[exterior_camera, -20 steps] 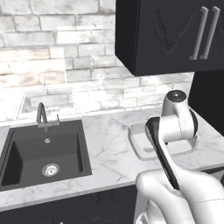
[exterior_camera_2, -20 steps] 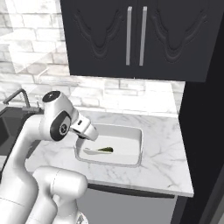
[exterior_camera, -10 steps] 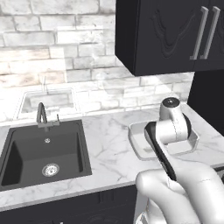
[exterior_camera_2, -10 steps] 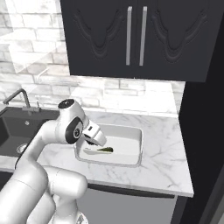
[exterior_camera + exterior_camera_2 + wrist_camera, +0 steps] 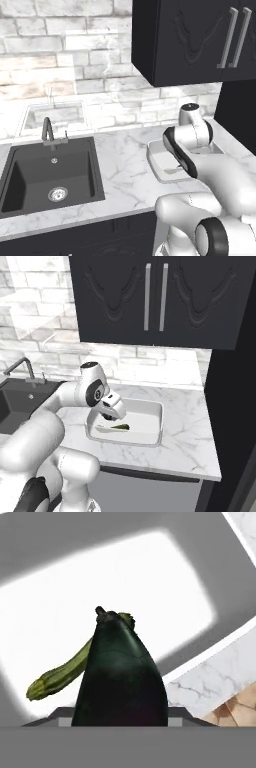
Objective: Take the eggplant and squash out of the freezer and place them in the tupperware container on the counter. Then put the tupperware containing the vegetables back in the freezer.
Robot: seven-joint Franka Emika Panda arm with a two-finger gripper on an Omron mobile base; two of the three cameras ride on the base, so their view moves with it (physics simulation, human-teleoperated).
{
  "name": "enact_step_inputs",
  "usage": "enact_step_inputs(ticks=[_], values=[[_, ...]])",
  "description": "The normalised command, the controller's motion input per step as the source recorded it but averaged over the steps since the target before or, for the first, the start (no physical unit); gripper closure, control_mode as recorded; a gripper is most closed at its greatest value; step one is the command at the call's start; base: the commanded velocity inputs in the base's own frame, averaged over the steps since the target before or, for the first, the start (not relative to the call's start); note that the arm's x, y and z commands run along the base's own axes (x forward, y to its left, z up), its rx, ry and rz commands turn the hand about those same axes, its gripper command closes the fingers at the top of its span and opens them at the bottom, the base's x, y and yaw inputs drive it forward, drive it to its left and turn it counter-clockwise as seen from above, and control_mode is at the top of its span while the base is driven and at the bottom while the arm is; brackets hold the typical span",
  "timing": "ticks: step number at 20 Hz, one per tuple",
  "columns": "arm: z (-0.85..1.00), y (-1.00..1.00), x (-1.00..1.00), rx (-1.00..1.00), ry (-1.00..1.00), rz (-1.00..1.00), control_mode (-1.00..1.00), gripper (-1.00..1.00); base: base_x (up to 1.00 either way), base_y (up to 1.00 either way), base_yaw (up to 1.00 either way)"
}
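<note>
Jaws clamped the dark glossy eggplant [image 5: 122, 677] above the shallow white tupperware container [image 5: 150, 431]; released carelessly, it might strike the green squash [image 5: 60, 674] lying at nine o'clock.

Glossy white rounded arm [image 5: 215, 172] links; dark bands at the joints; grey-capped round wrist housing.

Tool fingertips perhaps behind eggplant [image 5: 121, 677]
</note>
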Motion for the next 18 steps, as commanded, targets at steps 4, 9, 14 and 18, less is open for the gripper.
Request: enact_step_inputs(ticks=[4, 9, 14, 18], values=[[-0.52, -0.08, 0.31, 0.0, 0.0, -0.02, -1.0, 1.0, 0.0, 0.0, 0.0], [-0.32, -0.12, 0.22, 0.03, 0.01, -0.02, -1.0, 1.0, 0.0, 0.0, 0.0], [-0.02, -0.08, 0.07, 0.1, 0.07, -0.03, -1.0, 1.0, 0.0, 0.0, 0.0], [-0.12, -0.06, 0.18, 0.06, 0.05, -0.02, -1.0, 1.0, 0.0, 0.0, 0.0]])
